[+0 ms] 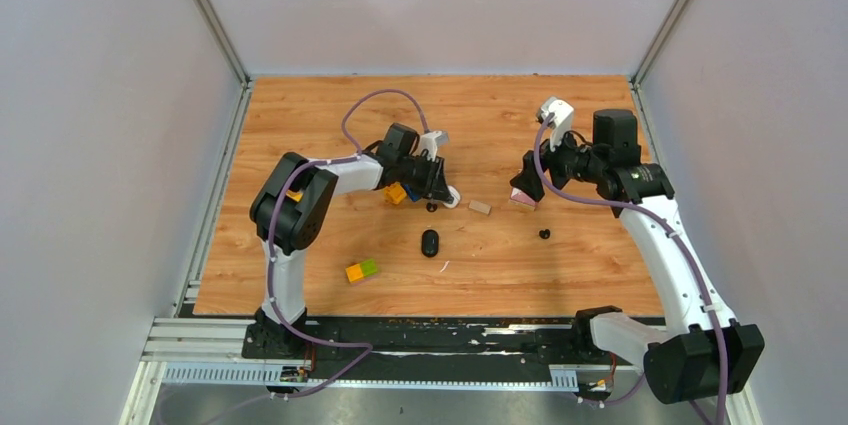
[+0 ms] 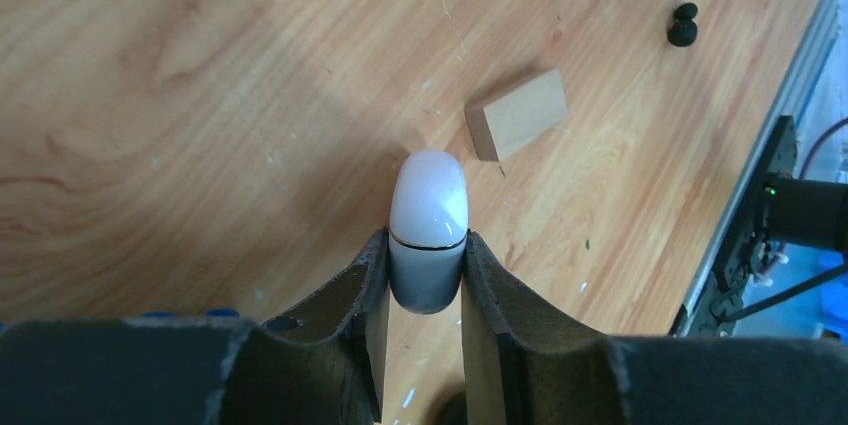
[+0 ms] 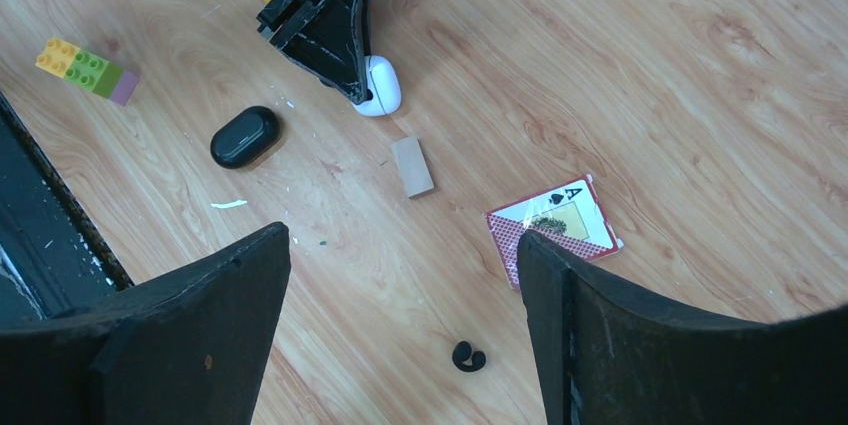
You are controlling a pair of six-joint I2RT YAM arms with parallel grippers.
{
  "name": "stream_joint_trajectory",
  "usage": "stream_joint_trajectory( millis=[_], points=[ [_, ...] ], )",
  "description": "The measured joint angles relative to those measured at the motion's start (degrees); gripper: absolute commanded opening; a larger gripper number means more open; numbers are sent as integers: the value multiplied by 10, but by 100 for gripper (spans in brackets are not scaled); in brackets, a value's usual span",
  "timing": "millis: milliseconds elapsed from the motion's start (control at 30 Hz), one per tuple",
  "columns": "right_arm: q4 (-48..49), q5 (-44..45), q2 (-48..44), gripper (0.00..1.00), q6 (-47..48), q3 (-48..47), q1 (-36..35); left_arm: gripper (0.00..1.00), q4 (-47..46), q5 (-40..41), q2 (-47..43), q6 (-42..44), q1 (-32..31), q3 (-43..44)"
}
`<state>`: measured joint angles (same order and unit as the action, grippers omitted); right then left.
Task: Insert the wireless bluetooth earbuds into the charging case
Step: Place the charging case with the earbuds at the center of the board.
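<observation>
Left pincer (image 2: 425,241) clamps white case (image 2: 428,195); right pincer (image 3: 403,237) wide open near black earbud (image 3: 467,356).

The table (image 1: 300,115) is showing orange-brown wood with wavy lines. The white case (image 2: 428,195) is shining, and it is going grey low down, maybe only from shade. The black case (image 3: 245,136) and the bud (image 3: 467,356) are both showing plain black. The block (image 2: 517,114) is looking pale tan. The card (image 3: 555,225) is wearing a red criss-cross edge and a black spade. The bricks (image 3: 87,68) are glowing yellow, green and purple. The cables (image 1: 380,94) are looking purple.
</observation>
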<state>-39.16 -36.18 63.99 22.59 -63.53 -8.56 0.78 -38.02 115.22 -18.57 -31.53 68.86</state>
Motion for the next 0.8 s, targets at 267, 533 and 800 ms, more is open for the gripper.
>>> stream_joint_trajectory(
  millis=[267, 533, 800],
  points=[
    [0, -2, 20, 83, 0, -2, 1, 42, 67, 89, 2, 48, 0, 53],
    [5, -23, 55, 82, 6, -11, 1, 50, 168, 178, -47, 152, 5, 75],
    [8, -58, 86, 71, 43, -23, -21, 54, 205, 212, -213, 228, 33, 63]
  ],
)
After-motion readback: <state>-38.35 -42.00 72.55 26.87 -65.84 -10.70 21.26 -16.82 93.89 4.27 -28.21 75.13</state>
